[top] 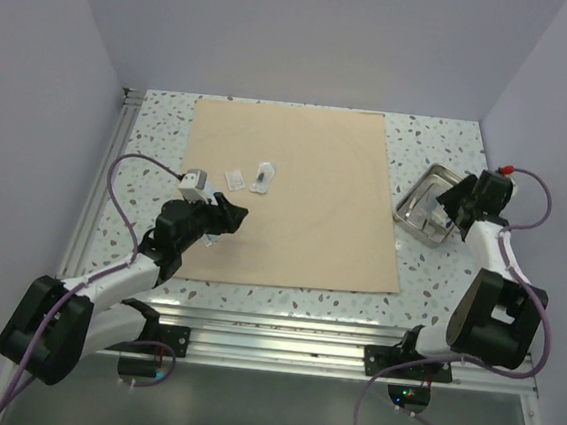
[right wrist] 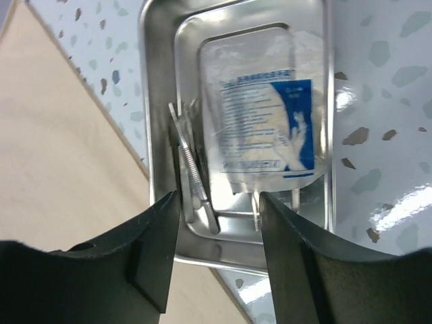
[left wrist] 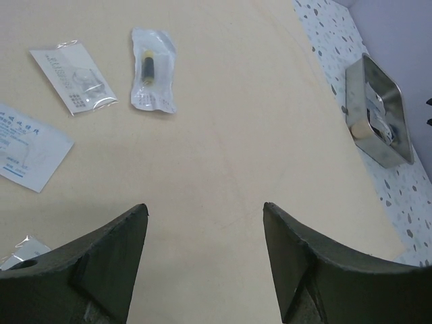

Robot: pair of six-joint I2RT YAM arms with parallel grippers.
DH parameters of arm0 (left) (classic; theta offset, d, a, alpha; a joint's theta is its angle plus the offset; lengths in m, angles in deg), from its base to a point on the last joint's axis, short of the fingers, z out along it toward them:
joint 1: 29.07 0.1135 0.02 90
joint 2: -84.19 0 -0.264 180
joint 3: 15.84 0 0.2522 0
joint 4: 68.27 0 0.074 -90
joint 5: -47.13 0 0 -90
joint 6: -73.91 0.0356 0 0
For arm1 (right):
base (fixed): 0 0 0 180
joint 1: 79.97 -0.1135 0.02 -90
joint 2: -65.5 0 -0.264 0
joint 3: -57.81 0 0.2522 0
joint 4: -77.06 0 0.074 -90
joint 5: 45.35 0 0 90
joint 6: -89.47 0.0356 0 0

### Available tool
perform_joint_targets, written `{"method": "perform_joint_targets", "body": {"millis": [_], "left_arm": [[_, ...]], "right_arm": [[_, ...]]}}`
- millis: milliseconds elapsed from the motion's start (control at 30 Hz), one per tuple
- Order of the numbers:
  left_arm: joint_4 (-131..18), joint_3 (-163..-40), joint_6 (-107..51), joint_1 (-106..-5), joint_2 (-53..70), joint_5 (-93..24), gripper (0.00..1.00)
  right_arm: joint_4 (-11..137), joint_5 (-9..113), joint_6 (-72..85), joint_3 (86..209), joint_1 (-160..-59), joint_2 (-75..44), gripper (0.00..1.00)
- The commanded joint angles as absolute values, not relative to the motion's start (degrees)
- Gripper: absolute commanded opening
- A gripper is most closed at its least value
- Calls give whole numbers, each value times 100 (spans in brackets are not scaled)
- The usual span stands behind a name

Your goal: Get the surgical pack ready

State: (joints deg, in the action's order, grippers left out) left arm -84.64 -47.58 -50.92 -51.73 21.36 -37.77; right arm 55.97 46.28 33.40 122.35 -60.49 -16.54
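The left gripper (left wrist: 204, 209) hangs over the left part of the beige sheet (top: 295, 194), its jaws apart with nothing between them. Just beyond its fingers lie small sachets (left wrist: 73, 76) flat on the sheet: two clear ones side by side, one with a dark and yellow piece inside, and a white printed paper one nearer the gripper.

The right gripper (right wrist: 219, 197) is above the near end of the steel tray (top: 413, 192), its jaws also apart and clamped on nothing. In the tray a thin steel tool (right wrist: 192, 172) lies along the left wall, beside a clear glove packet (right wrist: 263, 115) with a blue panel.

The tray sits askew on the bench (top: 441, 137), just beside the right edge of the sheet. The bench is white with grey-green speckles and a glossy finish, and a ribbed metal rail (top: 282, 333) runs along its near edge. Plain pale lilac walls (top: 311, 34) close in the back and both sides.

The sheet is soft, matt and nearly square, spread flat with faint creases. The tray is a shiny rectangle with rounded corners and a raised rim.
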Motion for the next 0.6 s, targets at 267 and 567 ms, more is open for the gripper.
{"method": "perform_joint_targets", "body": {"millis": [267,567], "left_arm": [[-8255,-4859,-4931,-5201,2099,-4102,78],[-8123,-4938,-4905,-5192,2047,-4269,79]], "right_arm": [[5486,4949,2882,13203,-8435,-2088,51],[5101,4274,3392,15150,-10351,-3863,54]]}}
